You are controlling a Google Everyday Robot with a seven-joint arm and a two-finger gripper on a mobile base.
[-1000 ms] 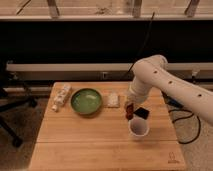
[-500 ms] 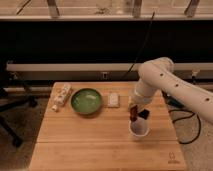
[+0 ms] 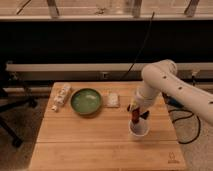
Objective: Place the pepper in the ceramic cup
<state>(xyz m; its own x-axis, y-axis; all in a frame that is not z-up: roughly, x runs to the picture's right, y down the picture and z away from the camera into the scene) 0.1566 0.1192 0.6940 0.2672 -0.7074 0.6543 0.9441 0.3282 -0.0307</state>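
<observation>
The white ceramic cup (image 3: 139, 128) stands on the wooden table (image 3: 90, 140) at the right. The dark red pepper (image 3: 135, 115) hangs point down just above the cup's rim, its tip at the opening. My gripper (image 3: 134, 108) is directly over the cup, at the pepper's upper end. The white arm comes in from the right above it.
A wide green bowl (image 3: 86, 101) sits at the back middle. A pale tube-like packet (image 3: 61, 97) lies at the back left. A small whitish packet (image 3: 113, 99) lies right of the bowl. A dark object (image 3: 145, 114) sits behind the cup.
The gripper has moved right and lower with the pepper, from left of the cup to directly over it. The pepper's tip now reaches the cup's opening.
</observation>
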